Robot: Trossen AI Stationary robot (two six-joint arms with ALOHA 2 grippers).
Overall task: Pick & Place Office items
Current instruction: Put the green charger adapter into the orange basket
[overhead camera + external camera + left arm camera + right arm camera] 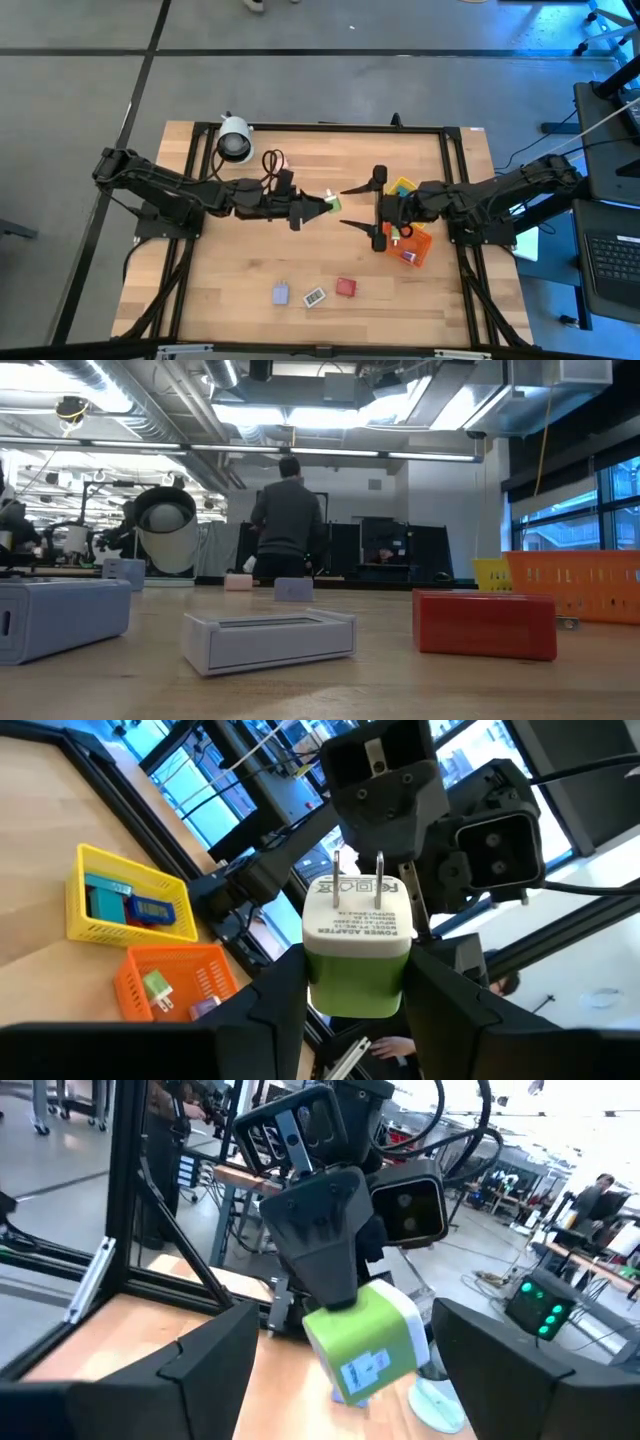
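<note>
My left gripper [325, 205] reaches level over the table's middle, shut on a green and white power adapter [332, 205]. In the left wrist view the adapter [358, 945] shows a white face with two prongs. My right gripper [344, 206] faces it from the right. It is wide open, with one finger on each side of the adapter's free end and neither touching. A lavender block [281, 293], a white piece [314, 297] and a red block [346, 287] lie flat near the table's near edge. Neither gripper shows in the low view. My left gripper pinches the adapter's green body [352, 982] between its two fingers [285, 995], one on each side. The fingers come level from the table's left. The adapter is lifted clear of the table, and its green end points toward the right gripper.
An orange bin [412, 246] and a yellow bin [403, 185] sit under my right arm, both holding small items. A white cylinder with a dark face [235, 138] stands at the far left, with a pink piece [283, 160] near it. A person [287, 520] stands beyond the table.
</note>
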